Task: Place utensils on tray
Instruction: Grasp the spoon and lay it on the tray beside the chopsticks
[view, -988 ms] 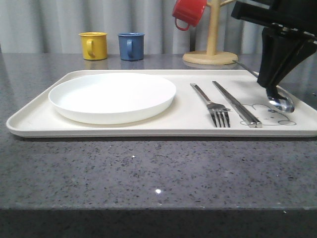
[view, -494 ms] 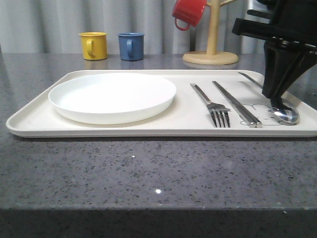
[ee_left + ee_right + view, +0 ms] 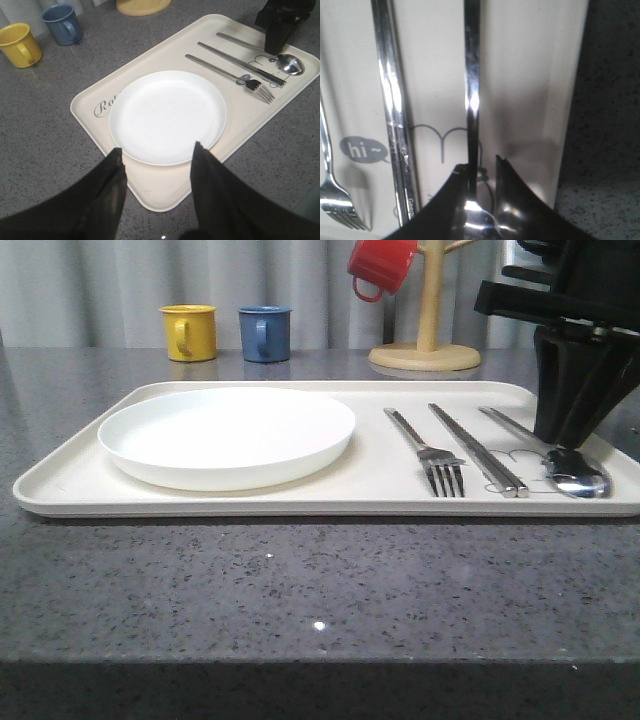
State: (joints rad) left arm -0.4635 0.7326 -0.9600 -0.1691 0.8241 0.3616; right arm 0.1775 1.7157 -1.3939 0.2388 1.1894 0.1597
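Observation:
The cream tray (image 3: 370,468) holds the white plate (image 3: 226,433) on its left part. To the right lie the fork (image 3: 430,450), the chopsticks (image 3: 478,448) and the spoon (image 3: 578,478). My right gripper (image 3: 562,443) stands over the spoon's neck. In the right wrist view the spoon handle (image 3: 471,75) runs up between the fingers, against one of them, with a gap to the other, so the right gripper (image 3: 480,162) is open. The spoon lies flat on the tray (image 3: 530,75). My left gripper (image 3: 157,152) hangs open and empty above the tray's near corner (image 3: 150,192) by the plate (image 3: 167,115).
A yellow mug (image 3: 188,332) and a blue mug (image 3: 265,333) stand behind the tray. A red mug (image 3: 382,265) hangs on a wooden mug tree (image 3: 428,340) at the back right. The tray sits on a grey speckled counter (image 3: 300,580).
The right gripper came down and slid toward the tray's front right with the spoon. The spoon, lifted a second ago, now rests on the tray. The left arm's view has no earlier frame.

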